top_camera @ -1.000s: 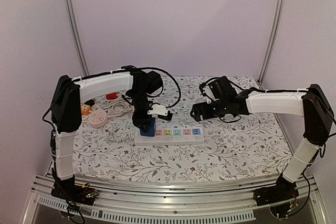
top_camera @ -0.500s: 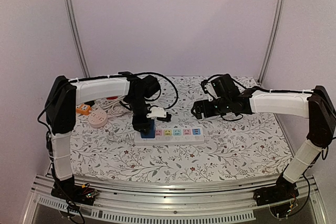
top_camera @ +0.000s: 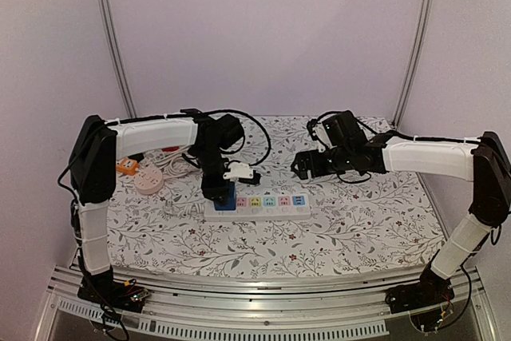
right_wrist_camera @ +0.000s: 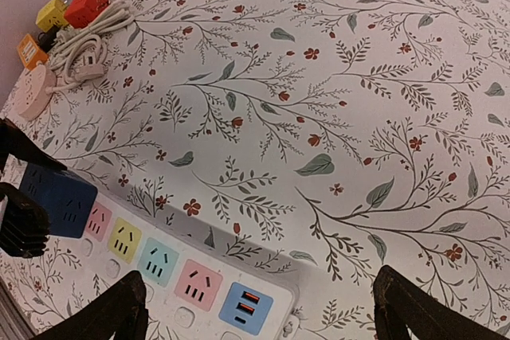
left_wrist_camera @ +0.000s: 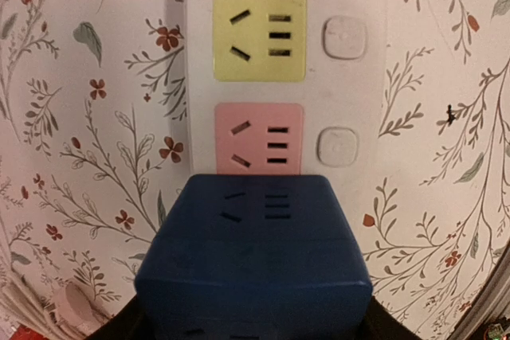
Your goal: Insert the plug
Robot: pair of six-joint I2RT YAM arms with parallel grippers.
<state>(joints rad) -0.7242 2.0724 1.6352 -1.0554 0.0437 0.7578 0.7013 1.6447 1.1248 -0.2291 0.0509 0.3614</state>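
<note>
A white power strip [top_camera: 271, 212] with coloured sockets lies across the middle of the flowered table. A dark blue cube plug [top_camera: 227, 196] sits at its left end. My left gripper [top_camera: 215, 188] is shut on that plug from above. In the left wrist view the blue plug [left_wrist_camera: 253, 252] fills the bottom, just before the pink and yellow sockets of the strip [left_wrist_camera: 344, 85]. The dark fingers only show at the bottom corners. My right gripper [top_camera: 306, 167] is open and empty, held above the table behind the strip's right end. The right wrist view shows the plug [right_wrist_camera: 57, 200] too.
At the back left lie a round pink socket [top_camera: 148, 182], a coiled white cable [top_camera: 180, 164], a red cube [right_wrist_camera: 86, 5], a yellow cube [right_wrist_camera: 51, 13] and an orange one [right_wrist_camera: 32, 49]. Metal posts and pale walls enclose the table.
My left arm has moved slightly down and the blue plug now sits lower on the strip's left end. My right gripper has drifted a little up.
</note>
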